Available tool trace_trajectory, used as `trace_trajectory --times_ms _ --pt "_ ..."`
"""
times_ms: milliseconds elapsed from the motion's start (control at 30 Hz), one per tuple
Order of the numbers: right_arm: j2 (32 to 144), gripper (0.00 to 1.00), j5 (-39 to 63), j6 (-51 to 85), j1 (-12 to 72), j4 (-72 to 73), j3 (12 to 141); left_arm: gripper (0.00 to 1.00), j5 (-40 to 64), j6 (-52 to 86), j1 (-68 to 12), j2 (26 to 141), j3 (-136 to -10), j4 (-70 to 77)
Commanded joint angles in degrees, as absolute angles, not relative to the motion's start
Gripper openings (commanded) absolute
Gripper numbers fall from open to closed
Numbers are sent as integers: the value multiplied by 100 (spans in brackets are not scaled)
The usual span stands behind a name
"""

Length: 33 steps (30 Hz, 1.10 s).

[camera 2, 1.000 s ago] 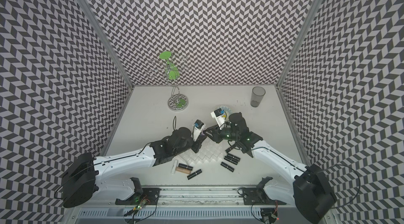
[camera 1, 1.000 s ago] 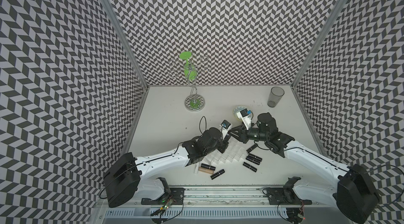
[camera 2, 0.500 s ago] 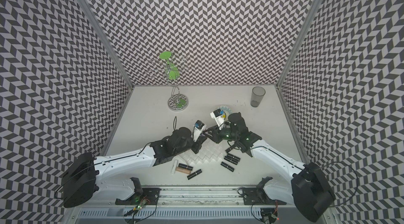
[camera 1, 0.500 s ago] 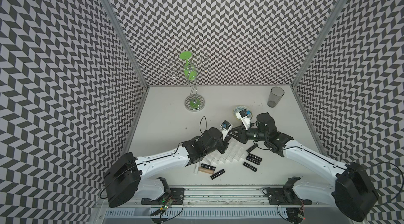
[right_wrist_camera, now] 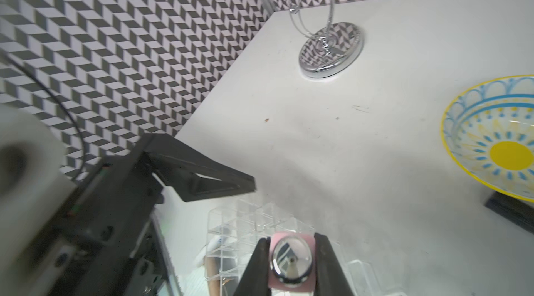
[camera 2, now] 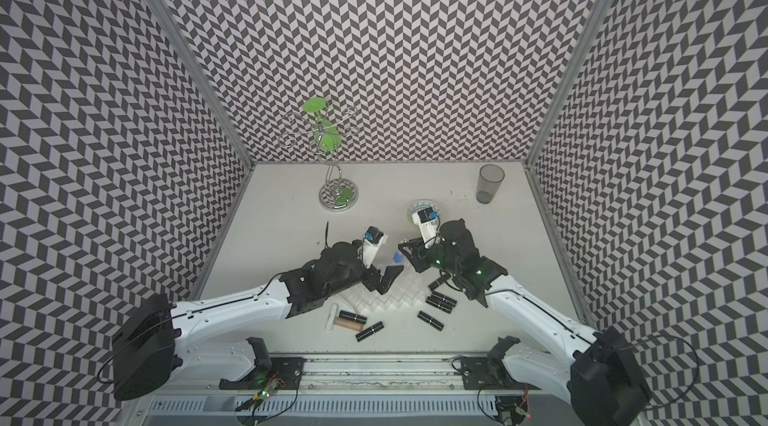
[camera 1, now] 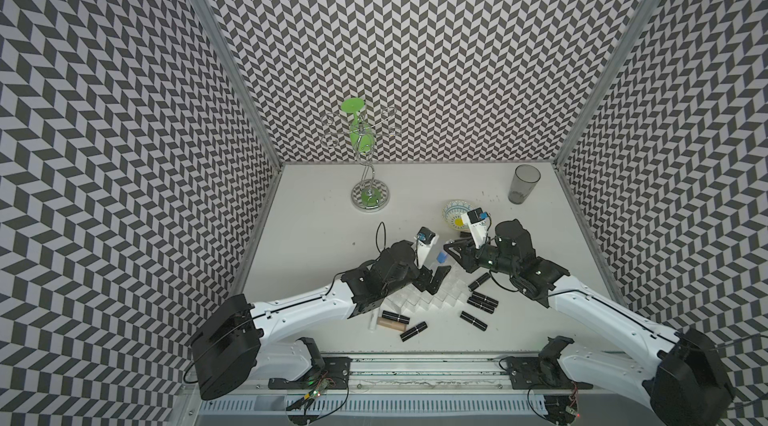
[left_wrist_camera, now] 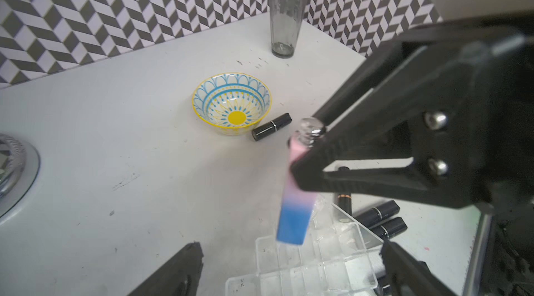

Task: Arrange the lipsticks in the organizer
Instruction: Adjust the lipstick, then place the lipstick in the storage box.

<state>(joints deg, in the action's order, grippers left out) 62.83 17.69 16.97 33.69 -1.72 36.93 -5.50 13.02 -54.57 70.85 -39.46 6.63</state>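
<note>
Clamping blue-pink lipstick (left_wrist_camera: 292,216) above organizer (left_wrist_camera: 323,268): right claw (right_wrist_camera: 291,248) | left claw (left_wrist_camera: 289,248) spread wide, empty, nearby

A white, scuffed tabletop (camera 1: 324,216) is walled in by black-and-white chevron panels (camera 1: 415,49). In both top views, a chrome wire stand (camera 1: 370,195) on a round mirrored base stands at centre rear, with a bright green object (camera 1: 357,132) among its loops. A tall grey tumbler (camera 1: 523,184) stands upright at the rear right. Left of and below it sits a bowl (left_wrist_camera: 216,92) patterned in blue, with a yellow centre.
</note>
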Motion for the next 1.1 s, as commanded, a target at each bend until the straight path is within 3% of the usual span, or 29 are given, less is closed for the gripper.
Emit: trace_trajectory --times_ms 0,267,800,1067 --pt "6324 3 1119 1565 3419 -287 3608 100 -683 2065 -5030 6666 -3615 1102" --pt "7066 1 879 1527 3621 -459 3785 100 -281 2525 -4720 6449 -3390 1309" --pt "7460 0 -676 1475 4334 -886 4106 100 -339 2435 -4730 6345 -3392 1248" --pt "7615 0 -956 1474 4585 -1090 4235 100 -335 2408 -4734 6337 -3417 1202"
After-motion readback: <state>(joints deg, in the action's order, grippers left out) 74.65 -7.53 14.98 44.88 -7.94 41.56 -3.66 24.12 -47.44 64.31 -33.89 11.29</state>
